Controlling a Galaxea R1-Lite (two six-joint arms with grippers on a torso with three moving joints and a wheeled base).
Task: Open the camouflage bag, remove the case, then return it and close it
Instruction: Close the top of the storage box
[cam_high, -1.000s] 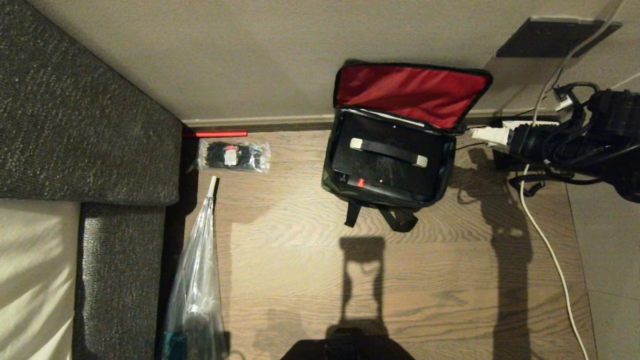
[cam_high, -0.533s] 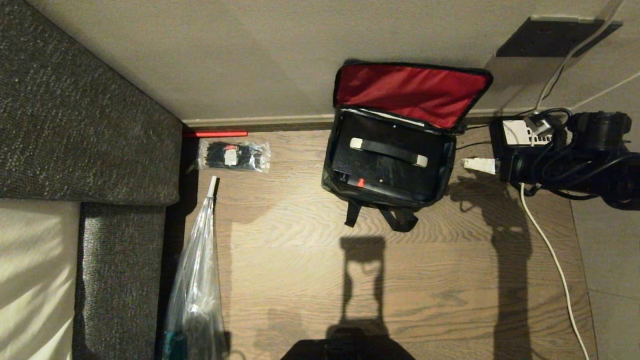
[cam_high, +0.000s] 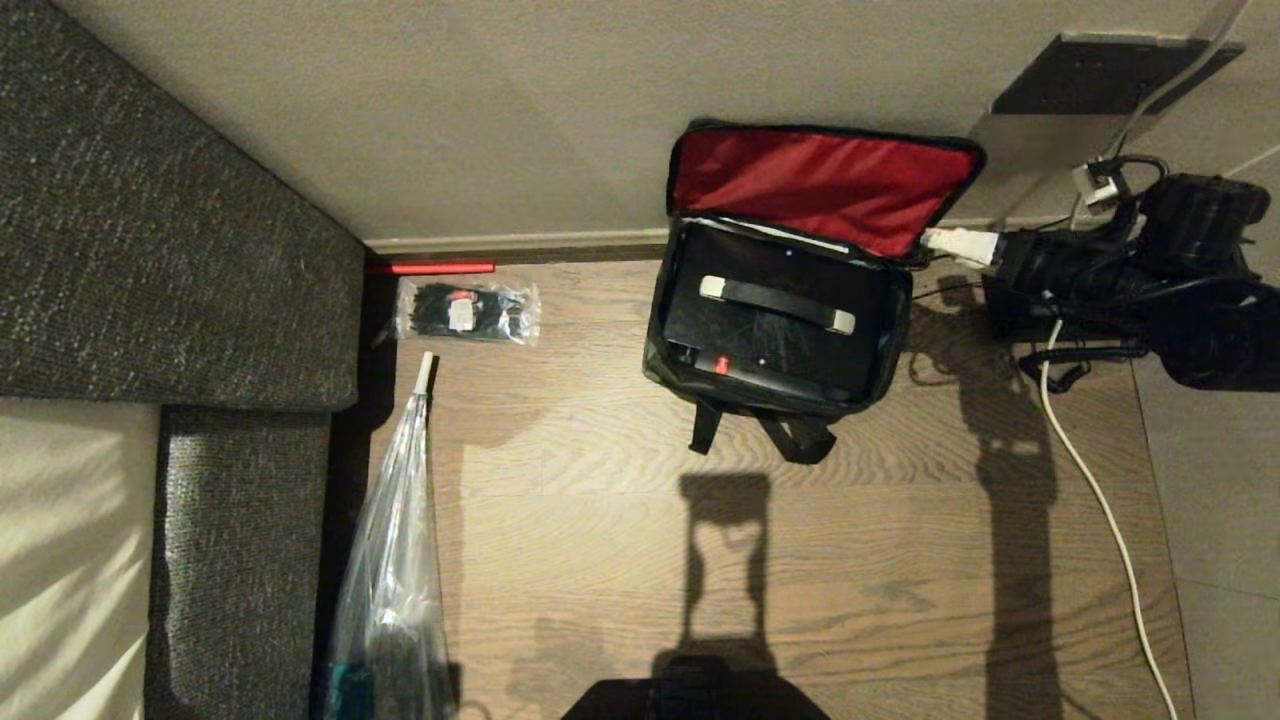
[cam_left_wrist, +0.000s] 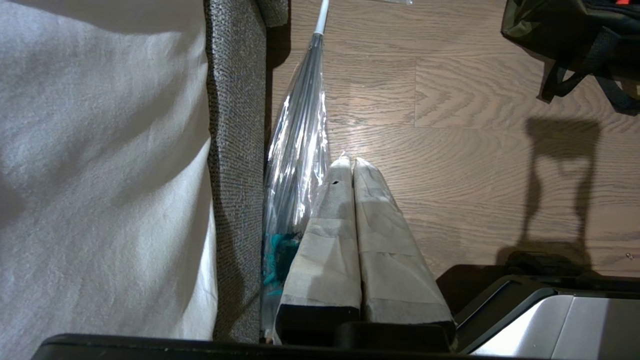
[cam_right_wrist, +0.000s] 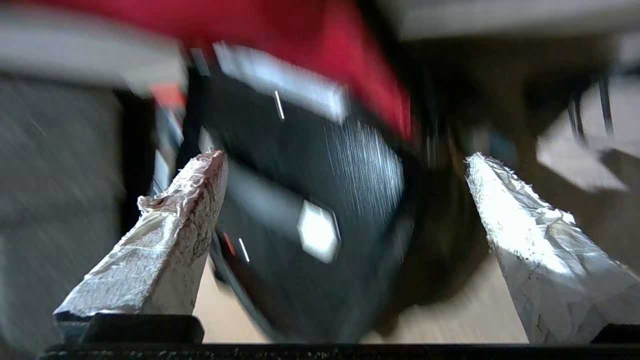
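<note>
Head view: camouflage bag (cam_high: 790, 330) unzipped, case (cam_high: 775, 325) inside; right hand (cam_high: 955, 243) wide, empty.

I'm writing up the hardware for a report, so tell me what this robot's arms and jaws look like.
The right arm is black and bulky, draped in looped black cables with a white connector near its top. The right gripper has two tapered wedge fingers wrapped in crinkled silvery-white tape on a black base. The left gripper has the same wedge fingers in smoother grey-white tape bands, also black-based.
</note>
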